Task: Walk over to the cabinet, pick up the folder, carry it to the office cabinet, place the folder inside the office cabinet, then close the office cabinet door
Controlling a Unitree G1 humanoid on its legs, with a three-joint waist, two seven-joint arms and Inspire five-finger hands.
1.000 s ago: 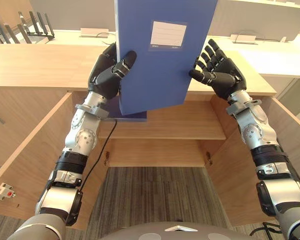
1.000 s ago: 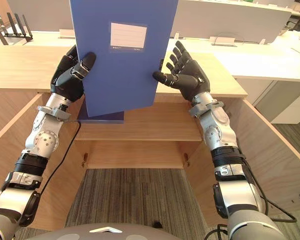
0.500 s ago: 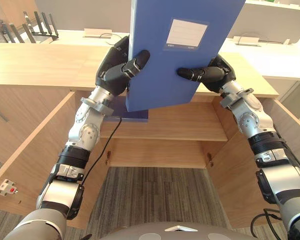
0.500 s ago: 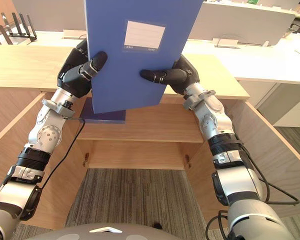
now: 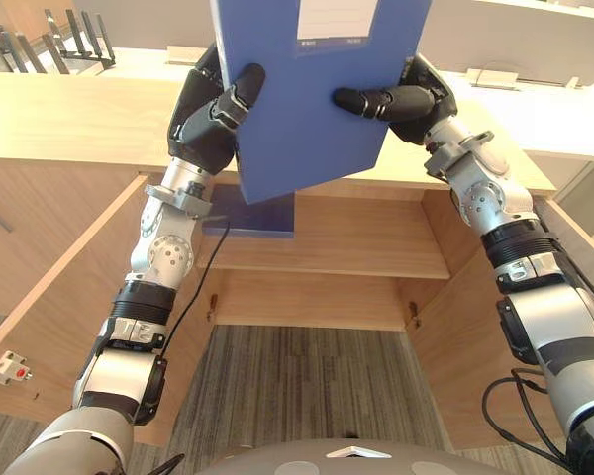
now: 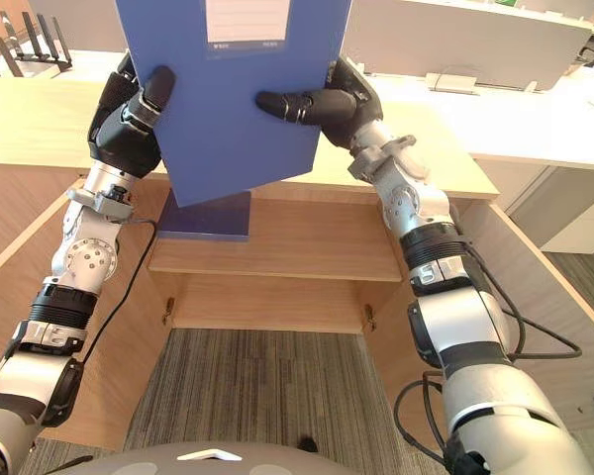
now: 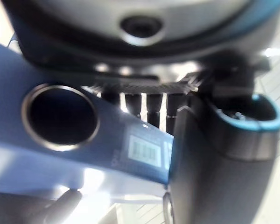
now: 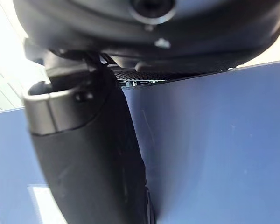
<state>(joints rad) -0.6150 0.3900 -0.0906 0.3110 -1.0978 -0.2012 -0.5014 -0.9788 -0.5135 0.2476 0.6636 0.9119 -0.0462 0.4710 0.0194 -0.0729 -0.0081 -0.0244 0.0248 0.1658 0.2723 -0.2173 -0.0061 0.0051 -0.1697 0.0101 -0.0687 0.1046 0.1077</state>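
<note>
While the tall blue plastic folder [image 5: 307,129] stands upright at top centre, pinched between the left hand [image 5: 204,121] and right hand [image 5: 416,97], both should lower it evenly, without tilt, onto the shelf [image 5: 366,242] of the open light-wood cabinet [image 5: 467,341] at mid-frame.

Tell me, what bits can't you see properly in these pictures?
- Folder top: cut off by the upper edge of both eye views, along with the top of its white label.
- Dark blue thing on the shelf: partly hidden behind the folder, which the left hand and right hand hold up.
- Spine sticker in the left wrist view: too blurred to read.
</note>
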